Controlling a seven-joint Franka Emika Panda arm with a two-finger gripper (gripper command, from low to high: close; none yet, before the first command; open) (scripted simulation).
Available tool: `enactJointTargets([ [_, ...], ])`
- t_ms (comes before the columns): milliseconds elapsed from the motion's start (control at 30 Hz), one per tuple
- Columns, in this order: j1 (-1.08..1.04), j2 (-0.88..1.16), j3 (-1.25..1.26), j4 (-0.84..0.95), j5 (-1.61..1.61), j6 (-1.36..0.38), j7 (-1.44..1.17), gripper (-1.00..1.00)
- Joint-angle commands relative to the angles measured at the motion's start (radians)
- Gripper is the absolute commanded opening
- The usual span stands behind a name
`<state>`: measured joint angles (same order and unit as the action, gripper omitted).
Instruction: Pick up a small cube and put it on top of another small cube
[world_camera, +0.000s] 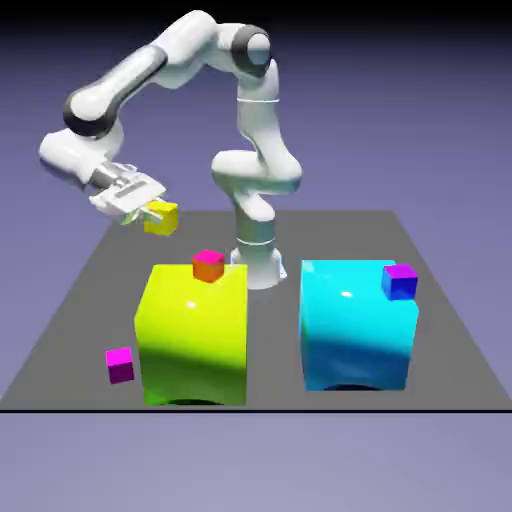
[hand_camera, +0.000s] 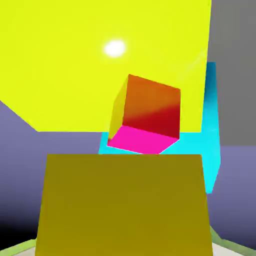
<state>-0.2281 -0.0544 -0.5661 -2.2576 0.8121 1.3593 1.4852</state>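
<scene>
My gripper (world_camera: 150, 211) hangs in the air at the exterior view's left, shut on the small yellow cube (world_camera: 161, 217). It is above the table and at the left side of the large yellow-green block (world_camera: 193, 335). In the hand view the held yellow cube (hand_camera: 122, 205) fills the bottom and hides the finger tips. Beyond it a small cube with orange and magenta faces (hand_camera: 147, 115) rests on top of the yellow-green block (hand_camera: 75, 60). In the exterior view that orange-magenta cube (world_camera: 208, 265) sits at the block's top back edge, lower than my gripper and to its right.
A large cyan block (world_camera: 357, 325) stands to the right, with a small blue and magenta cube (world_camera: 399, 281) on its top right corner. A small magenta cube (world_camera: 120, 365) lies on the grey table (world_camera: 100, 280) left of the yellow-green block.
</scene>
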Motion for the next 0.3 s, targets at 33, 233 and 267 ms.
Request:
enactJointTargets([
  [33,-0.003,0.007,0.0,-0.006,0.004,-0.001,0.002,-1.0],
  [233,0.042,-0.009,0.051,-0.133,0.056,0.132,-0.033,1.0],
  [267,0.029,-0.004,0.036,-0.097,0.041,0.094,-0.023,1.0],
])
